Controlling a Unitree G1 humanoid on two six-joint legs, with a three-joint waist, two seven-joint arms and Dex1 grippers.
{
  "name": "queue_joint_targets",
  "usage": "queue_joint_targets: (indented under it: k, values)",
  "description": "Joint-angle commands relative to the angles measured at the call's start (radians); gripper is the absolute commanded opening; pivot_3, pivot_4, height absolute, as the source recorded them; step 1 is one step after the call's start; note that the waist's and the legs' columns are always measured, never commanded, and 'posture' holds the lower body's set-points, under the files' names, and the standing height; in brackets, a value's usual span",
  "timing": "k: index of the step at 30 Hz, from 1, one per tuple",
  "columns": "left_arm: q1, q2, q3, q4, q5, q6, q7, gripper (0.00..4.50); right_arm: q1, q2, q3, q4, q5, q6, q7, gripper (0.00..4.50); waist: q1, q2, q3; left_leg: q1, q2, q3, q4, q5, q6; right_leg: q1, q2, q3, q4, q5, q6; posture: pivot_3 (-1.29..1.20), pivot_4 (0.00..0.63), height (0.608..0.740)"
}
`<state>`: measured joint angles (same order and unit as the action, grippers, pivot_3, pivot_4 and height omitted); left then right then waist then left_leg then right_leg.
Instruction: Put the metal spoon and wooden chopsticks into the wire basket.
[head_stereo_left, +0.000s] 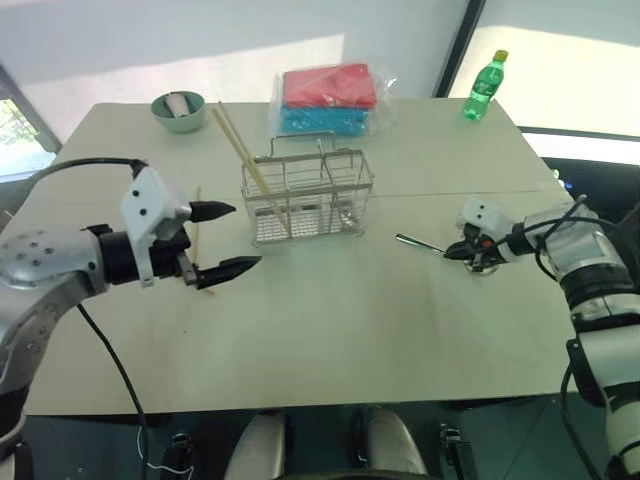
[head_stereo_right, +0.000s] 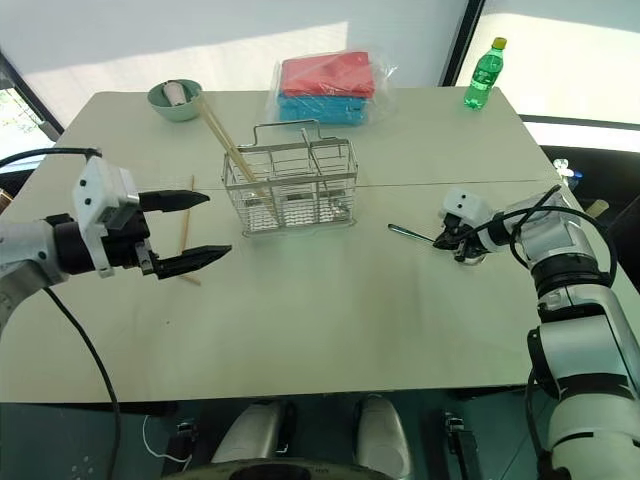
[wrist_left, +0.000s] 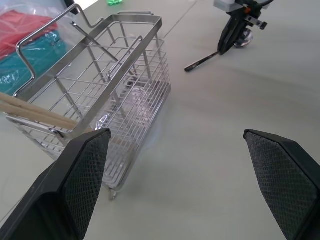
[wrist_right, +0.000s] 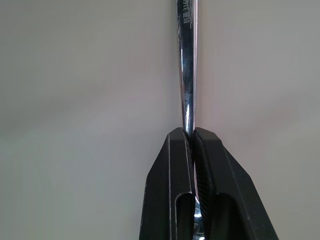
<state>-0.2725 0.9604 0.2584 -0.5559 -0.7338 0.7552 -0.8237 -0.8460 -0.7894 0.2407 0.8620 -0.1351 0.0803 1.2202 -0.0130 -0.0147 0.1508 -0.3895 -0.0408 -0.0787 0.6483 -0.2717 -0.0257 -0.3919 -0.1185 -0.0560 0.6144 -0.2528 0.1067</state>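
Note:
The wire basket (head_stereo_left: 308, 195) stands mid-table with two wooden chopsticks (head_stereo_left: 240, 150) leaning out of its left end. Two more chopsticks lie flat on the table left of the basket. My left gripper (head_stereo_left: 225, 240) hovers open above the table beside those loose sticks, pointing at the basket (wrist_left: 115, 85). The metal spoon (head_stereo_left: 415, 242) lies on the table right of the basket, its handle toward it. My right gripper (wrist_right: 193, 135) is shut on the spoon's handle (wrist_right: 187, 75), low at the table surface.
A green bowl (head_stereo_left: 178, 110) sits at the far left corner. A plastic packet of red and blue cloths (head_stereo_left: 328, 98) lies behind the basket. A green bottle (head_stereo_left: 484, 87) stands at the far right.

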Motion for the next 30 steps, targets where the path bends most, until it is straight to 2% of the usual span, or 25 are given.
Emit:
queue_joint_targets:
  k: [1,5,9,12,14,17,22,30]
  values:
    - [-0.024,-0.003,0.02,0.004,-0.006,-0.013,0.005,4.5,0.032,-0.023,-0.111,-0.166,0.094,0.059,-0.012,0.05,0.001,0.001,0.0,0.0,0.0,0.0,0.0,0.0,0.0,0.0,0.0,0.0,0.0,0.0,0.0,0.0,0.15,0.667]
    - [-0.039,-0.016,0.019,0.01,-0.008,-0.02,0.011,4.5,0.118,-0.035,-0.272,-0.459,0.244,0.253,-0.055,0.05,0.003,0.001,0.001,-0.001,0.0,0.0,0.0,0.0,0.0,-0.001,0.0,0.0,0.0,0.001,0.001,0.0,0.15,0.667]
    - [-0.075,-0.04,0.022,0.016,-0.044,-0.003,0.022,4.5,0.106,0.03,-0.445,-0.706,0.407,0.469,-0.215,0.05,0.006,0.001,0.001,-0.001,0.0,-0.001,0.0,0.0,0.0,-0.001,-0.001,0.0,0.0,0.0,0.001,0.0,0.15,0.667]
    - [-0.111,-0.045,0.016,0.02,-0.091,0.02,0.013,4.5,0.032,0.133,-0.488,-0.789,0.484,0.563,-0.346,0.05,-0.002,0.0,0.0,0.0,0.0,-0.001,0.0,0.0,0.0,-0.001,0.0,0.0,0.0,0.0,0.0,0.0,0.15,0.667]
    - [-0.136,-0.046,0.001,0.026,-0.102,0.026,0.009,4.5,-0.01,0.206,-0.463,-0.821,0.494,0.591,-0.419,0.05,-0.002,0.0,0.0,0.0,0.001,-0.001,0.0,0.0,0.0,-0.001,0.0,0.0,0.0,0.0,0.0,0.0,0.15,0.667]
    - [-0.16,-0.05,-0.019,0.031,-0.107,0.03,0.01,4.5,-0.045,0.296,-0.412,-0.82,0.476,0.579,-0.499,0.05,0.0,0.0,0.0,0.0,0.001,-0.001,-0.001,0.0,0.0,-0.002,0.001,0.0,0.001,0.0,0.0,0.0,0.15,0.667]
    - [-0.178,-0.058,-0.04,0.034,-0.103,0.026,0.027,4.5,-0.086,0.459,-0.332,-0.717,0.412,0.444,-0.624,0.05,0.001,0.0,0.0,-0.001,-0.001,-0.001,-0.001,0.0,0.0,-0.002,0.0,0.0,0.002,0.001,0.0,0.0,0.15,0.667]
    - [-0.163,-0.061,-0.008,0.0,-0.129,0.05,0.077,4.5,-0.148,0.595,-0.31,-0.497,0.363,0.185,-0.729,0.05,-0.004,-0.001,0.0,-0.001,-0.001,-0.002,-0.001,0.001,-0.001,-0.004,0.001,0.001,0.004,0.001,0.001,0.0,0.15,0.667]
